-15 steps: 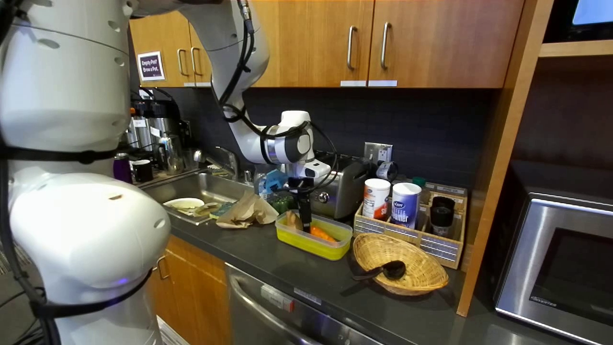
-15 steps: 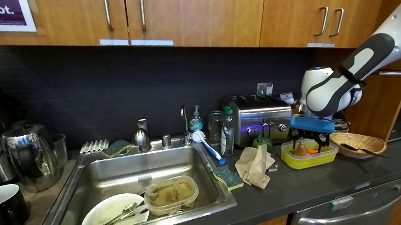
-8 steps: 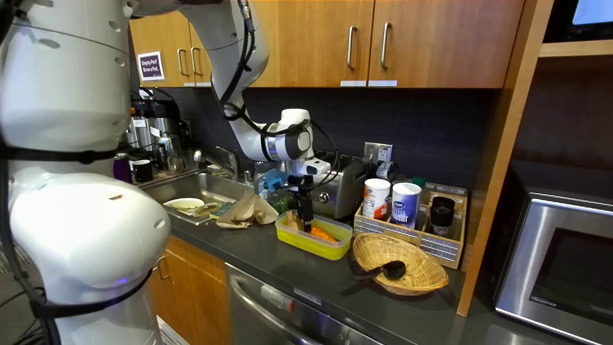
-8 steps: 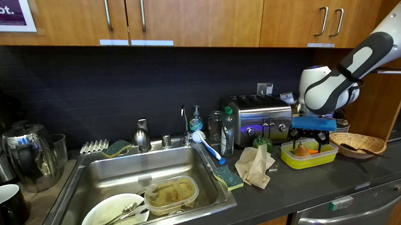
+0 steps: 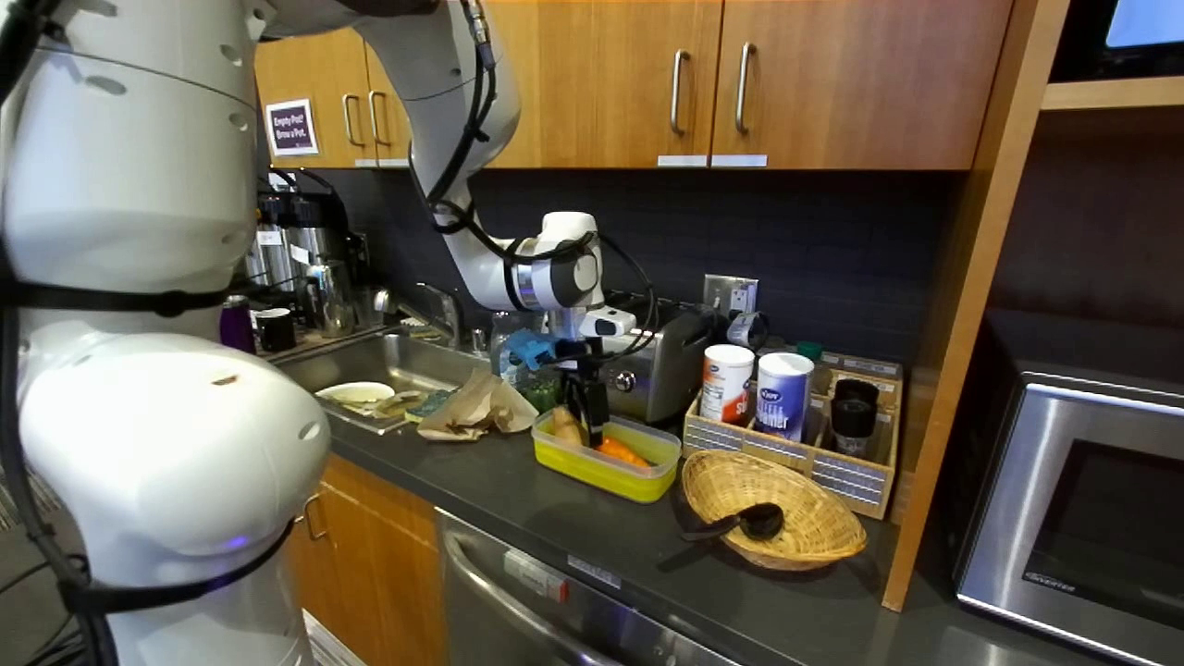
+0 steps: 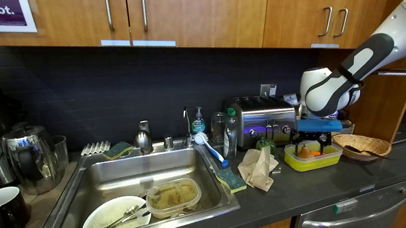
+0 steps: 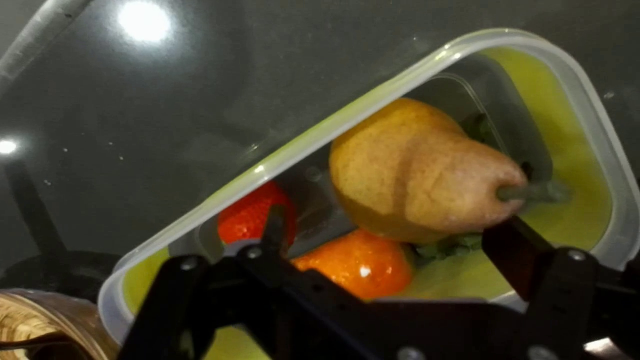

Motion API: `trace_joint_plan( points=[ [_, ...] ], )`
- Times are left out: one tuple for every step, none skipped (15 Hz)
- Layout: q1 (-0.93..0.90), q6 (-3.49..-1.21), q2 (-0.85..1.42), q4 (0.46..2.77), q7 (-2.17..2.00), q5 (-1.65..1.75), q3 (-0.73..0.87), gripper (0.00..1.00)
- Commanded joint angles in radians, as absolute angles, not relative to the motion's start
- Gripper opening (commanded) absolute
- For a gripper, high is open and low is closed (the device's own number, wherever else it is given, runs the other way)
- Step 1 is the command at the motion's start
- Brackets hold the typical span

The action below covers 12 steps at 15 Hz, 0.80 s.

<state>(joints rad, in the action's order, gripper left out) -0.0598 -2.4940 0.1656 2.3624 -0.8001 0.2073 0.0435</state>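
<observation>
My gripper (image 7: 390,226) is open over a yellow-green plastic container (image 7: 350,115) on the counter. A brown-yellow pear (image 7: 410,170) lies in the container, nearest the fingers, its stem pointing right in the wrist view. One finger (image 7: 520,255) overlaps the pear's stem end there; I cannot tell whether it touches. Beside the pear lies a shiny orange piece of produce (image 7: 360,265), partly behind the gripper. A red round item (image 7: 250,215) is at the far end, partly covered by the other fingertip. Both exterior views show the gripper (image 6: 309,152) reaching down around the pear (image 6: 305,153).
A wicker basket (image 5: 814,527) with a dark ladle (image 5: 762,521) stands beside the container. Close behind are a steel toaster (image 6: 267,122) and a green pepper (image 6: 265,145). Crumpled brown paper (image 6: 258,167) lies toward the sink (image 6: 232,203). A condiment organizer (image 5: 846,476) stands behind the basket.
The arm's wrist has shifted slightly and the gripper has tilted a little over the container. The fingers stay apart, and the produce looks unmoved.
</observation>
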Motion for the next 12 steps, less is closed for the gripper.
trace_joint_plan(
  points=[
    [-0.076,-2.475,0.186,2.338,-0.759,0.226,0.042,1.0],
    [-0.08,-2.476,0.191,2.336,-0.75,0.227,0.043,1.0],
    [-0.083,-2.476,0.194,2.334,-0.744,0.226,0.043,1.0],
    [-0.086,-2.477,0.196,2.334,-0.736,0.225,0.044,1.0],
    [-0.088,-2.478,0.199,2.332,-0.731,0.223,0.044,1.0],
    [-0.089,-2.477,0.203,2.33,-0.724,0.22,0.044,1.0],
    [-0.09,-2.476,0.206,2.328,-0.716,0.216,0.044,1.0],
    [-0.09,-2.476,0.21,2.325,-0.71,0.213,0.045,1.0],
    [-0.09,-2.476,0.215,2.321,-0.704,0.21,0.045,1.0],
    [-0.09,-2.475,0.22,2.318,-0.698,0.208,0.046,1.0],
    [-0.089,-2.474,0.226,2.315,-0.689,0.204,0.046,1.0],
    [-0.088,-2.473,0.232,2.312,-0.684,0.201,0.046,1.0]
  ],
)
